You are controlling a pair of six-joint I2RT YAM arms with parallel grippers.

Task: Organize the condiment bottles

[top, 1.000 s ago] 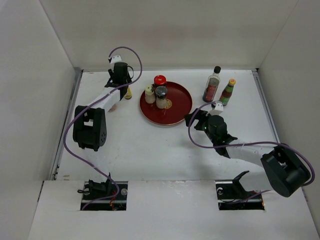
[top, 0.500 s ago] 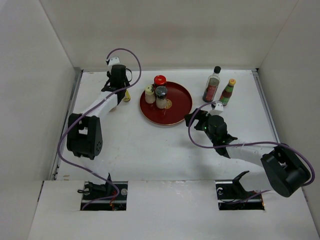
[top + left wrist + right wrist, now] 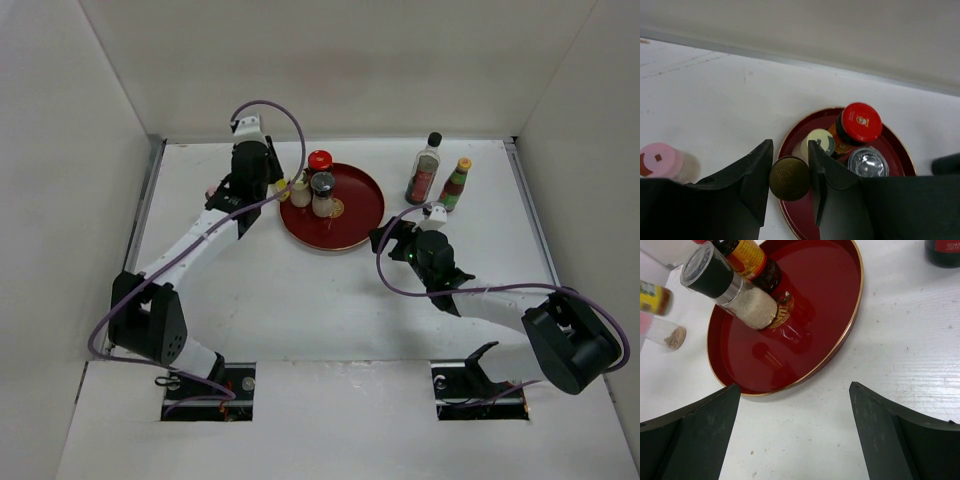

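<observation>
My left gripper (image 3: 790, 162) is clamped on a small bottle (image 3: 789, 178) with a round, dull-gold cap, at the red plate's (image 3: 895, 150) left rim. My right gripper (image 3: 795, 430) is spread wide at the plate's near edge. Only the top view shows the whole black-capped glass bottle (image 3: 427, 170) right of the plate.
</observation>
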